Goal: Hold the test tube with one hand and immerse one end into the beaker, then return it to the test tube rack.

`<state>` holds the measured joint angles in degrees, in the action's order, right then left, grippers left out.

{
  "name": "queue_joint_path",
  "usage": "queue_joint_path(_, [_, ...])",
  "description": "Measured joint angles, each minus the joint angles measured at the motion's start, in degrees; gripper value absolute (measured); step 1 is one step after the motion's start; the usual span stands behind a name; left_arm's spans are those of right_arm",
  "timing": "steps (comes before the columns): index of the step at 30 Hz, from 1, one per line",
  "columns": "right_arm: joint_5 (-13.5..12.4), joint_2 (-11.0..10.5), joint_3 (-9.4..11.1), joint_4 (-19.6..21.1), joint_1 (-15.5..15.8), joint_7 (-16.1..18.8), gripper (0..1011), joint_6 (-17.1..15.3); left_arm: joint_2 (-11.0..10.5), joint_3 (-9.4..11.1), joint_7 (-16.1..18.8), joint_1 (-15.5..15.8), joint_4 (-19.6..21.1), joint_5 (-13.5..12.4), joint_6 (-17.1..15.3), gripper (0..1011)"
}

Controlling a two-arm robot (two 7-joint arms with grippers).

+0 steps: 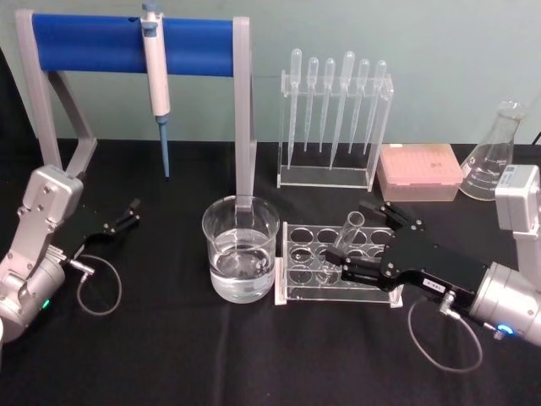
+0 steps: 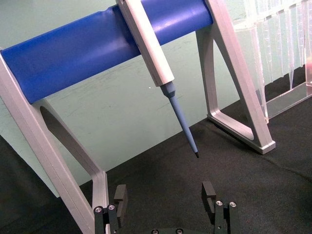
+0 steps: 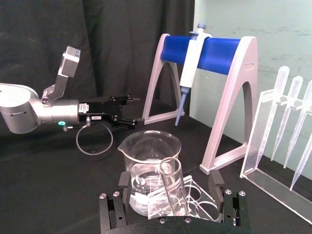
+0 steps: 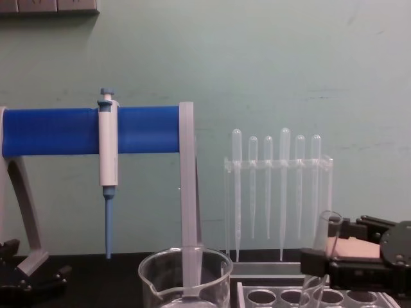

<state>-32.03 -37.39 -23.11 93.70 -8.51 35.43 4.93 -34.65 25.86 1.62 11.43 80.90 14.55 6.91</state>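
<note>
The test tube (image 3: 174,191) leans tilted in the clear rack (image 3: 201,194), between the jaws of the right gripper (image 3: 170,178), which stand wide apart and do not touch it. Just behind it is the beaker (image 3: 146,155) with clear liquid. Farther off, the left gripper (image 3: 127,111) hangs over the black table (image 3: 48,190).

Bare black surface (image 1: 161,338) left of and before the beaker (image 1: 241,249): open lane. Just beside beaker's right, test tube rack (image 1: 321,292), right claw (image 1: 353,241) spread wide over it. Behind, stand leg (image 1: 245,127) close to beaker; dropper rack (image 1: 334,127), pink tip box (image 1: 420,172), flask (image 1: 494,156) wall the back. Left claw (image 1: 131,214) well left.
</note>
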Motion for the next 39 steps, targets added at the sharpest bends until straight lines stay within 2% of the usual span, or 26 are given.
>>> queue_joint_path(6, [0.4, 0.7, 0.2, 0.4, 0.2, -0.8, 1003, -1.1, 0.0, 0.0, 0.0, 0.0, 0.0, 0.0, 0.0, 1000])
queue_joint_path(18, [0.6, 0.7, 0.3, 0.5, 0.6, -0.9, 995, -1.3, 0.0, 0.0, 0.0, 0.0, 0.0, 0.0, 0.0, 1000])
queue_joint_path(24, [0.6, 0.7, 0.3, 0.5, 0.6, -0.9, 883, -1.3, 0.0, 0.0, 0.0, 0.0, 0.0, 0.0, 0.0, 1000])
queue_joint_path(30, [0.5, 0.7, 0.3, 0.5, 0.6, -0.8, 718, -1.3, 0.0, 0.0, 0.0, 0.0, 0.0, 0.0, 0.0, 1000])
queue_joint_path(31, [0.5, 0.7, 0.3, 0.5, 0.5, -0.8, 659, -1.3, 0.0, 0.0, 0.0, 0.0, 0.0, 0.0, 0.0, 1000])
queue_joint_path(33, [0.5, 0.7, 0.3, 0.5, 0.5, -0.8, 624, -1.3, 0.0, 0.0, 0.0, 0.0, 0.0, 0.0, 0.0, 1000])
queue_joint_path(34, [0.5, 0.7, 0.3, 0.5, 0.5, -0.8, 565, -1.3, 0.0, 0.0, 0.0, 0.0, 0.0, 0.0, 0.0, 1000])
queue_joint_path(36, [0.5, 0.7, 0.3, 0.5, 0.5, -0.8, 520, -1.3, 0.0, 0.0, 0.0, 0.0, 0.0, 0.0, 0.0, 1000])
queue_joint_path(37, [0.5, 0.7, 0.3, 0.5, 0.5, -0.8, 456, -1.3, 0.0, 0.0, 0.0, 0.0, 0.0, 0.0, 0.0, 1000])
queue_joint_path(39, [0.5, 0.7, 0.3, 0.5, 0.5, -0.8, 419, -1.3, 0.0, 0.0, 0.0, 0.0, 0.0, 0.0, 0.0, 1000])
